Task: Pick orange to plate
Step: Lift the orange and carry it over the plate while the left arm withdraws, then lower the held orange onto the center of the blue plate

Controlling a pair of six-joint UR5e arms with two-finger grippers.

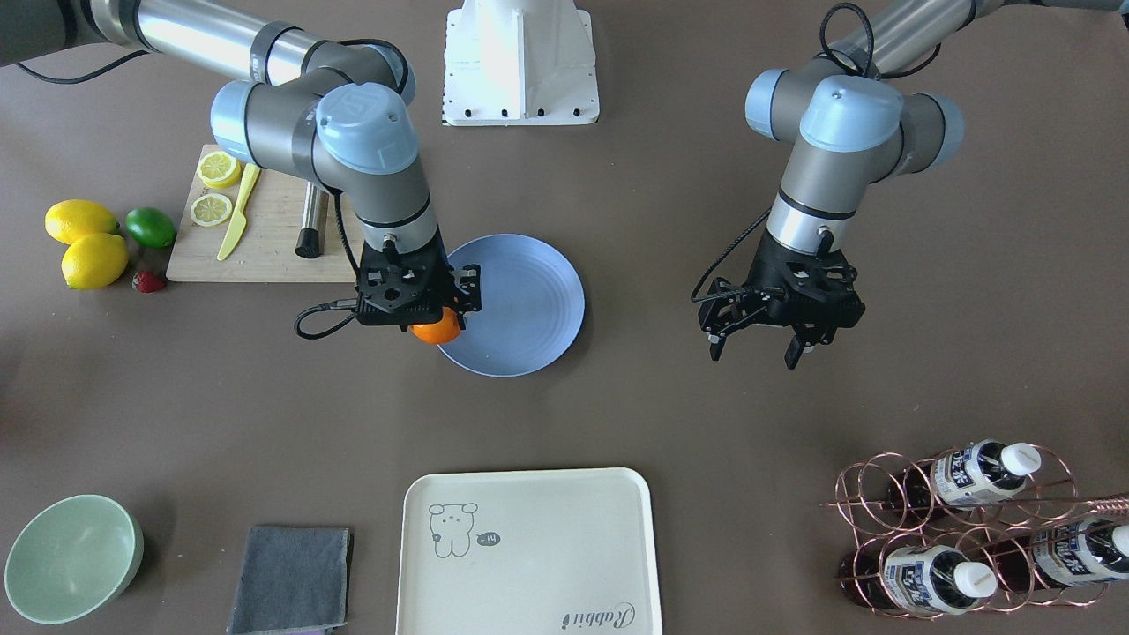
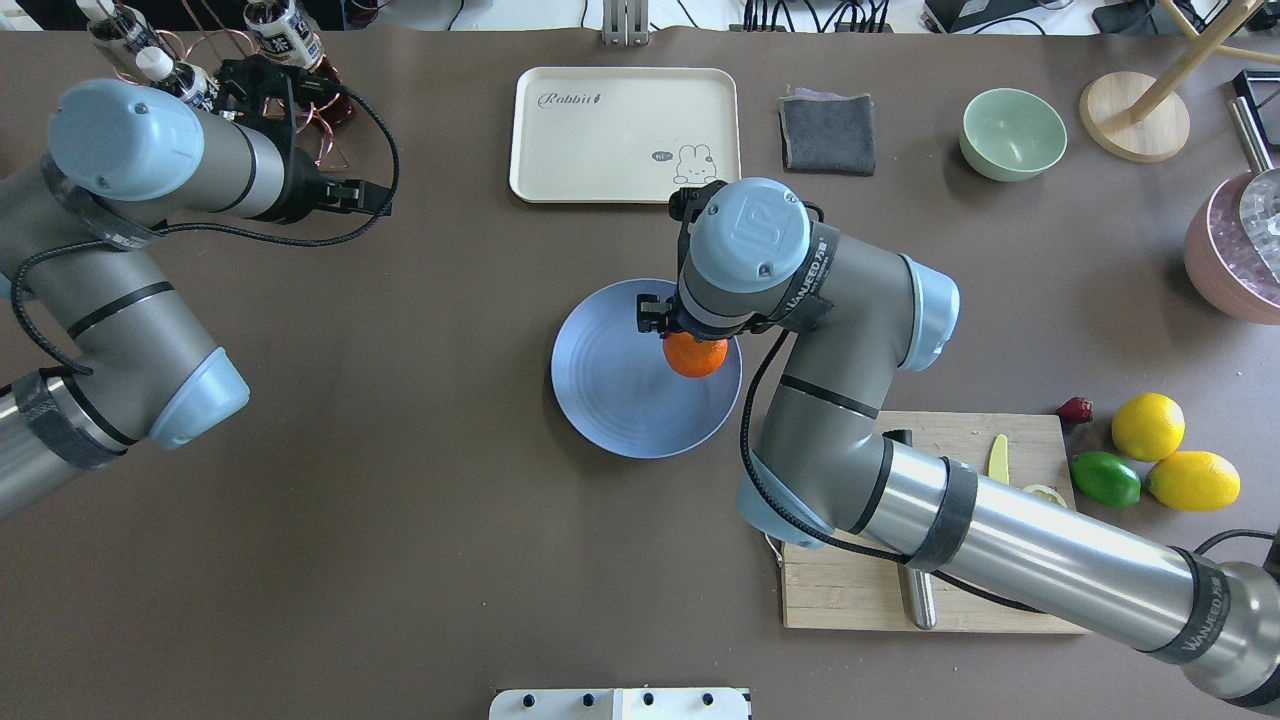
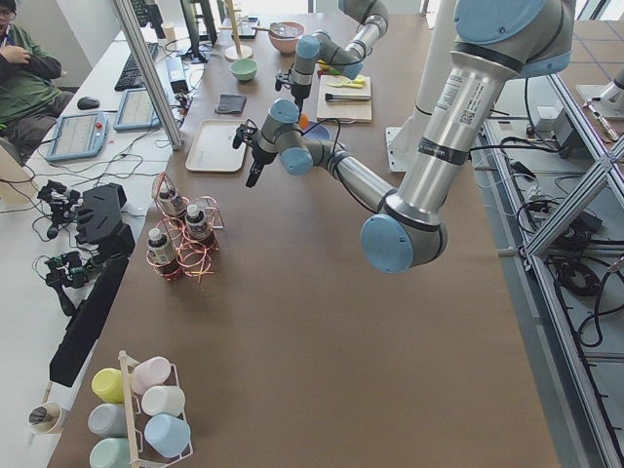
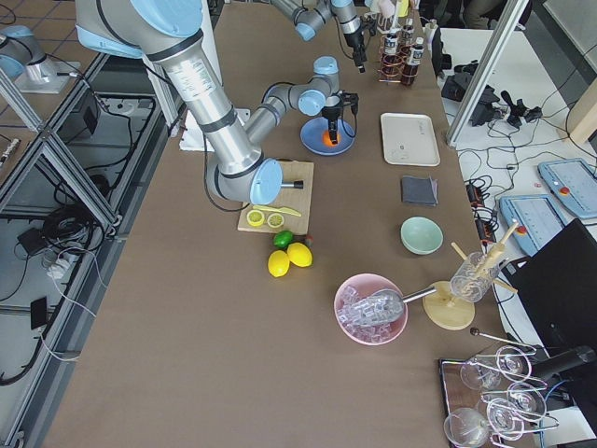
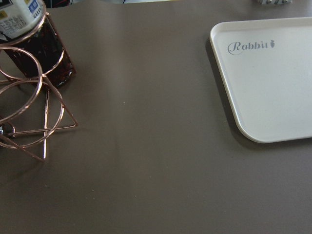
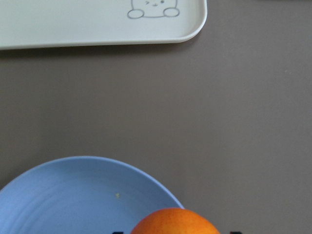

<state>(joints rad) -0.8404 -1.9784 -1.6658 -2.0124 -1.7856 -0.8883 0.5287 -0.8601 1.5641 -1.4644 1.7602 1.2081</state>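
Right claw (image 1: 438, 310) grips the orange (image 1: 437, 332) above the plate (image 1: 529, 300), near its rim; released there, it might roll off onto the table (image 1: 617, 414). Left claw (image 1: 755, 353) hangs open, well apart.

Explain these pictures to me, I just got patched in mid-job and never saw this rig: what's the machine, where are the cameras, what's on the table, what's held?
These are two robot arms at a brown table, each ending in two fingers. One camera faces the robot, one looks over its shoulders, two sit at the table's ends, one rides on each wrist. The right arm's fingers are shut on the orange over the blue plate, near its rim; whether it touches the plate I cannot tell. The left arm's fingers hang open and empty. Also on the table: a cream tray, a green bowl, a grey cloth, a cutting board with lemon slices, two lemons, a lime and a bottle rack.
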